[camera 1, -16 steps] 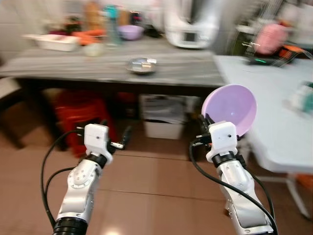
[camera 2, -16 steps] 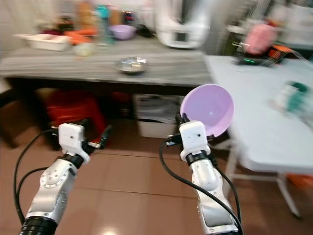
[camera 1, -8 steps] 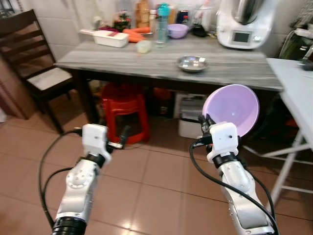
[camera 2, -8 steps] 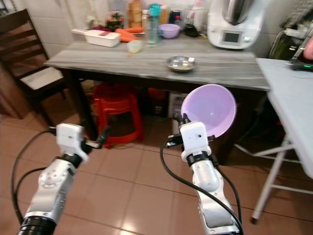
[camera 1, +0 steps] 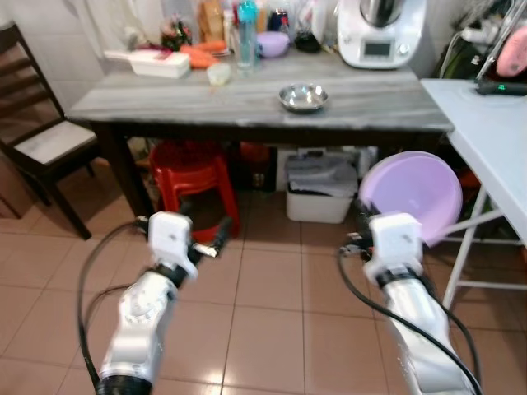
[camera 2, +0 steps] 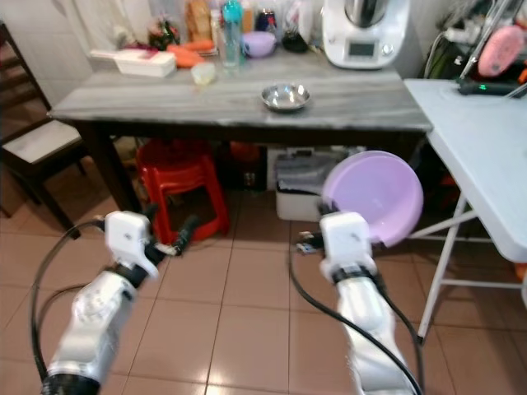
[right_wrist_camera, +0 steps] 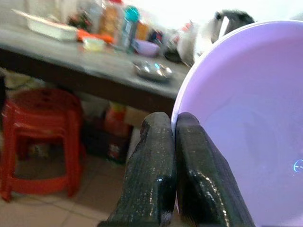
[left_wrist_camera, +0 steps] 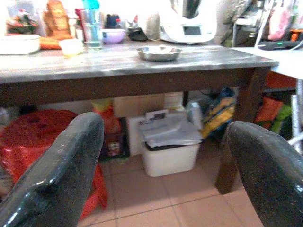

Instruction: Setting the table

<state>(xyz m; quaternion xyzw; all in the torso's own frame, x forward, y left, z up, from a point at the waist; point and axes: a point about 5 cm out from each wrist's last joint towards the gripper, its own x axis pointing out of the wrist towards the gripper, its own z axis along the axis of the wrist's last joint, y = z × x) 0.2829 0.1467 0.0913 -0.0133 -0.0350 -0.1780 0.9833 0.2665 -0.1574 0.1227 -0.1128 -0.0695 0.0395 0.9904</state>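
Right gripper [right_wrist_camera: 173, 137] is pinched tight on the rim of the lilac bowl [camera 1: 416, 196], held up over the tiled floor [camera 1: 272, 313] just short of the white folding table [camera 1: 494, 140]. Left gripper [camera 1: 216, 234] has its fingers [left_wrist_camera: 61, 165] spread wide, holding nothing. Further back, the grey table [camera 1: 247, 103] has a steel dish [camera 1: 303, 97] near its front edge, bottles and a white kitchen machine [camera 1: 380, 29] along the back edge.

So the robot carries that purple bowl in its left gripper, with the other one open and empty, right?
Not quite: the bowl is in the right gripper, pinched by its rim, as the right wrist view shows. The left gripper is the open, empty one.
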